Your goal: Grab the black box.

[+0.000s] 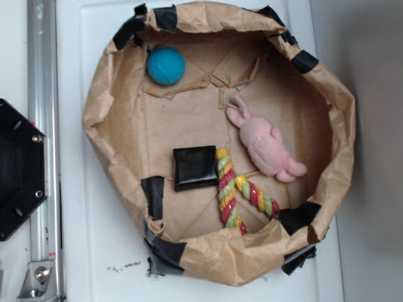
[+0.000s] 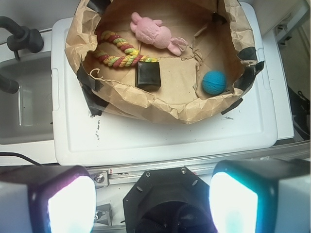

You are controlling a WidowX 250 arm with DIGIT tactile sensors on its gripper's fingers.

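The black box (image 1: 196, 167) is small, flat and glossy. It lies on the floor of a brown paper basin (image 1: 334, 113), just left of a coloured rope toy (image 1: 236, 195). In the wrist view the black box (image 2: 148, 74) sits far ahead, below the rope. My gripper (image 2: 152, 201) is open and empty, its two glowing fingertips (image 2: 68, 204) wide apart at the bottom of the wrist view. It hangs over the black hexagonal plate (image 2: 167, 201), outside the basin and well away from the box. The gripper does not show in the exterior view.
A blue ball (image 1: 166, 65) lies at the basin's upper left and a pink plush rabbit (image 1: 264, 145) to the right. The basin's crumpled walls carry black tape patches (image 1: 153, 196). The hexagonal plate (image 1: 19, 170) and a metal rail (image 1: 41, 94) stand left of the white tray (image 1: 82, 239).
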